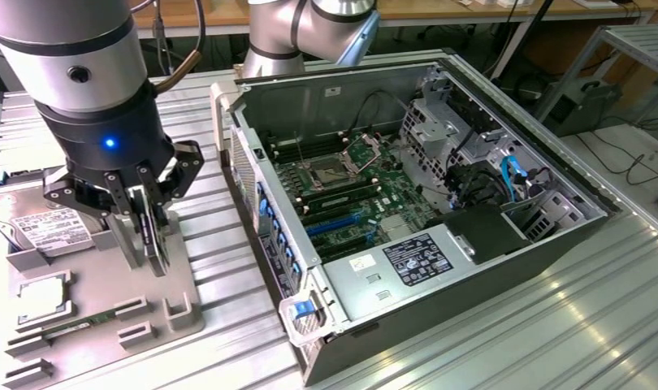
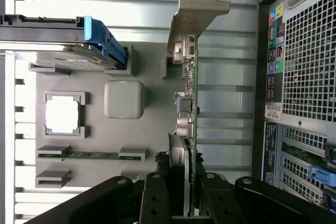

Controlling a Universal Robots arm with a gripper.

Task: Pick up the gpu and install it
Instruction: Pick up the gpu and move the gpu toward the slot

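Note:
The gpu [image 1: 153, 244] stands on edge over the grey fixture tray [image 1: 123, 292], at the exterior view's left. My gripper [image 1: 145, 215] reaches down from above and is shut on its upper edge, one finger on each face. In the wrist view the gpu [image 2: 190, 103] appears edge-on as a thin green board with its silver end bracket [image 2: 197, 9] at the far end. There my gripper [image 2: 184, 203] clamps the fan side of the card between black fingers [image 2: 155, 200]. I cannot tell whether the card's lower edge still rests in the tray's holder.
The open computer case [image 1: 546, 244] lies on its side at the exterior view's right, motherboard [image 1: 345, 199] exposed. Its rear panel [image 2: 304, 77] is close beside the card. The tray also holds a hard drive [image 1: 47, 227], a CPU [image 2: 62, 115] and a RAM stick [image 2: 89, 156].

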